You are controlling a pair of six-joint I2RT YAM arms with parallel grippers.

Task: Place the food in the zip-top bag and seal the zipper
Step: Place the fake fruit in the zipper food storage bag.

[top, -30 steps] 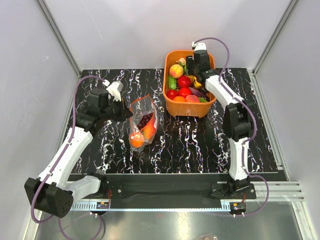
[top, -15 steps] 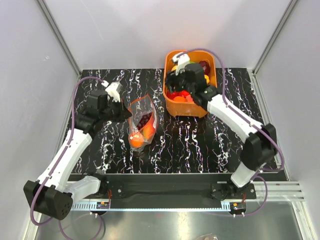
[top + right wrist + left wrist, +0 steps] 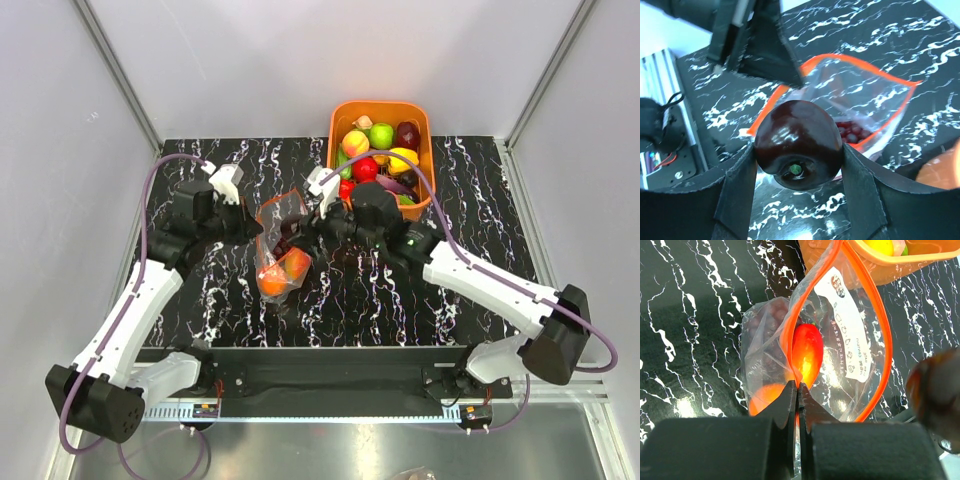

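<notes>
right gripper (image 3: 799,167) is spread wide around a dark red glossy fruit (image 3: 799,140), perhaps a plum or a dark apple. the fruit is clamped between both fingers with its stem end toward the wrist camera. it hangs over the open mouth of the zip-top bag (image 3: 280,212), which lies on the black marbled worktop (image 3: 400,290) near the orange basket (image 3: 425,120). left gripper (image 3: 798,392) is fully closed, pinching one side of the zipper (image 3: 880,330), whose orange strip bows out into a wide loop. inside the bag lie a purple grape bunch (image 3: 762,325), a red-orange piece (image 3: 807,352) and an orange piece (image 3: 765,399). more food (image 3: 381,133) sits in the basket.
</notes>
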